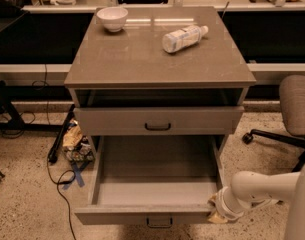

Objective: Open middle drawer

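The middle drawer (152, 215) is pulled far out of the grey-taupe cabinet (157, 64). Its inside shows empty, and its small black bar handle (159, 223) sits at the centre of the low front panel. My gripper (215, 213) is at the drawer's right front corner, at the end of the white arm (259, 189) that comes in from the lower right. It sits against the corner and is mostly hidden by the wrist. The top drawer (157, 120) above stands slightly out, with its own black handle. The lowest drawer is hidden under the open one.
A white bowl (112, 18) and a lying plastic bottle (183, 38) rest on the cabinet top. A brown office chair (295, 106) stands to the right. Cables and a pile of wrappers (76, 144) lie on the speckled floor to the left.
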Robot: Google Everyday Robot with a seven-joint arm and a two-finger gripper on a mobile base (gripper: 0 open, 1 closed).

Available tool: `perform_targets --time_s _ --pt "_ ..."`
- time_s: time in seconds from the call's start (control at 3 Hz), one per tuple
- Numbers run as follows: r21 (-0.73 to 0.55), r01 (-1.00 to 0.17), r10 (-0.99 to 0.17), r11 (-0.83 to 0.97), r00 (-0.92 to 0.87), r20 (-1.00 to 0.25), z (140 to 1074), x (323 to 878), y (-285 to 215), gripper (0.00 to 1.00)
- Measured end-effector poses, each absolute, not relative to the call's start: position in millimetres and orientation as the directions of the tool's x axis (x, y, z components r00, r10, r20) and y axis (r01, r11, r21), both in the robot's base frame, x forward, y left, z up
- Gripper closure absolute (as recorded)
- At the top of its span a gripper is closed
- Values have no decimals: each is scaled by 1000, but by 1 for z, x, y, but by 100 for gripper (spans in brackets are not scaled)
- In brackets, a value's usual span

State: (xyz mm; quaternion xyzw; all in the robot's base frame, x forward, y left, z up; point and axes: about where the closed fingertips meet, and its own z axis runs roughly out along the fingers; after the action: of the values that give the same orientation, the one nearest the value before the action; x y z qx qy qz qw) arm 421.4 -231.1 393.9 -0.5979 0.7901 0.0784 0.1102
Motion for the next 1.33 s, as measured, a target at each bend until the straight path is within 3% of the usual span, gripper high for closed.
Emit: perform_targets --time_s 0.67,1.0,1.33 --pt "-6 -962 -928 272 -260 -268 393 421 -231 59" --pt "-6 -965 -929 264 -252 -270 395 422 -229 27" --pt "-41 -982 -944 183 -164 -287 427 437 -212 3"
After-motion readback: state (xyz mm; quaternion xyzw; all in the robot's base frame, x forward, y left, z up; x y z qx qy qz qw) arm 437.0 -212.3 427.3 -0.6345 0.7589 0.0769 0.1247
